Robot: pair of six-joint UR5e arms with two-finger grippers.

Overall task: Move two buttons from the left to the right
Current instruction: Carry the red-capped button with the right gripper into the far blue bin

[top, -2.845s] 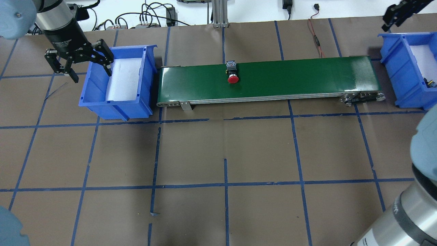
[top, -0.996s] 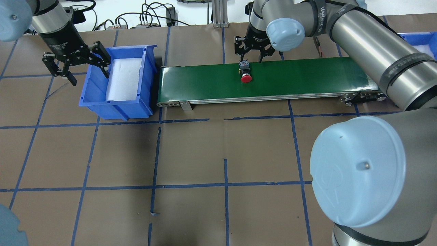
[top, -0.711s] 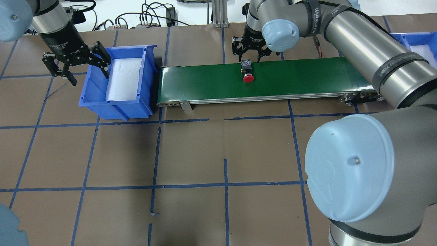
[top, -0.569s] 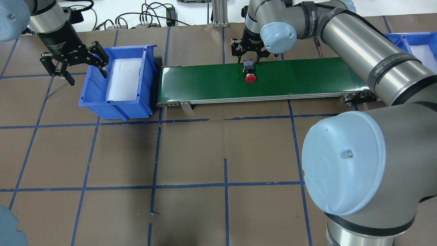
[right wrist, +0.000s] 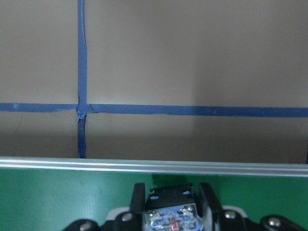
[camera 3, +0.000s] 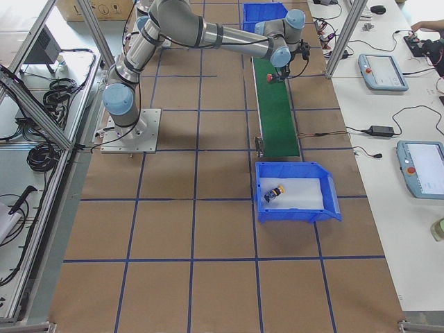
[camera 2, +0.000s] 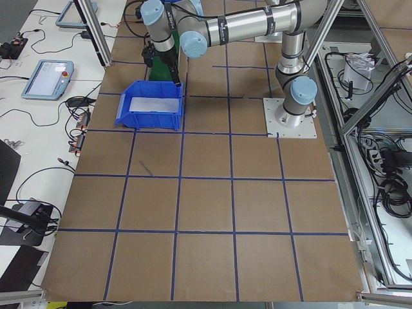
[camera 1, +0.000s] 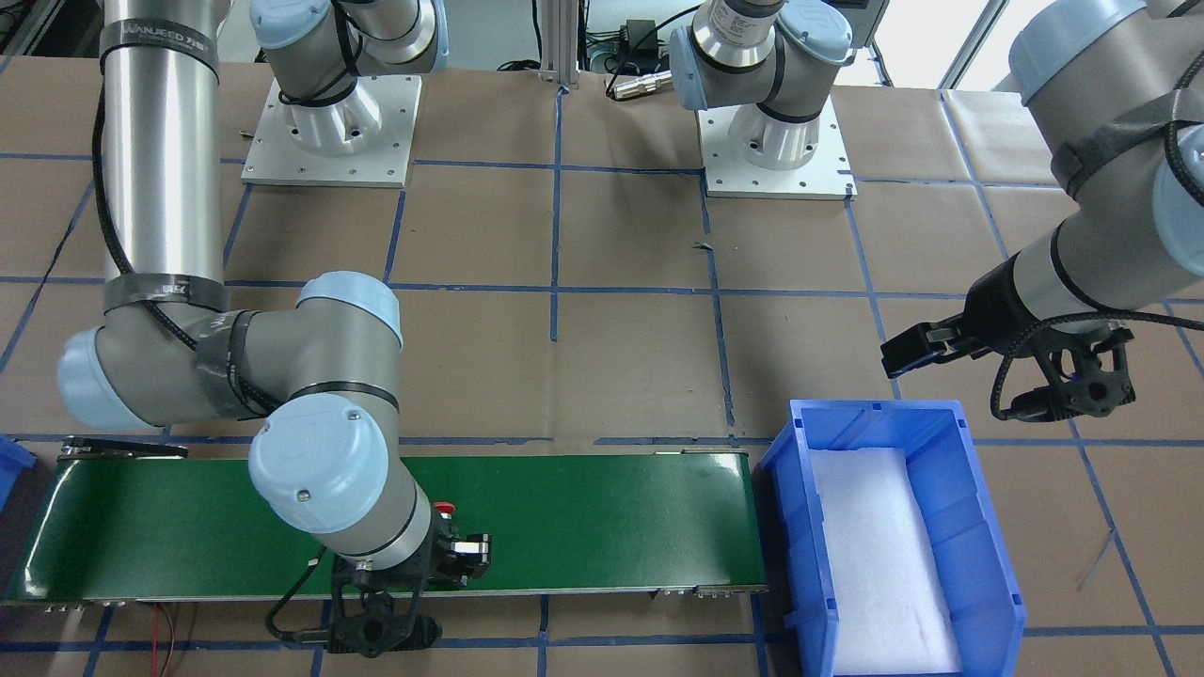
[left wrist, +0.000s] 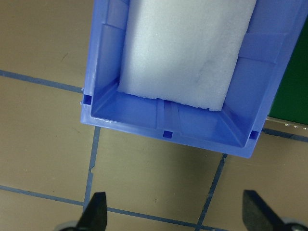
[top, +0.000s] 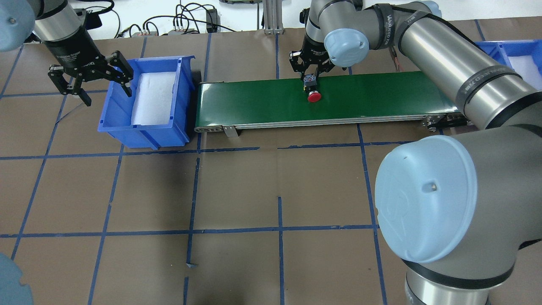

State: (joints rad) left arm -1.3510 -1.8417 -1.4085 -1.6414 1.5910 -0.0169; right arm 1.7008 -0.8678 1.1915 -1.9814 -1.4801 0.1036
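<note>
The red-capped button (top: 313, 96) lies on its side on the green conveyor belt (top: 254, 101), cap toward me. My right gripper (top: 311, 79) is down over its grey contact block (right wrist: 171, 216), with one finger (right wrist: 138, 197) tight on each side. From the front, only a bit of the red cap (camera 1: 444, 510) shows beside my right wrist. The yellow-capped button (camera 3: 275, 192) lies in the right blue bin (camera 3: 295, 211). My left gripper (top: 91, 82) is open and empty, held high near the left blue bin (top: 146, 131), and it also shows in the left wrist view (left wrist: 175, 216).
The left bin holds only a white foam pad (top: 153, 97). The right bin's corner (top: 493, 46) shows behind my right arm. Cables (top: 186, 19) lie along the table's far edge. My right arm's large elbow (top: 427, 199) blocks the near right.
The belt has carried the red button to the right. My right arm has swung in over it, and its fingers have closed onto the contact block. My left gripper has drifted slightly left.
</note>
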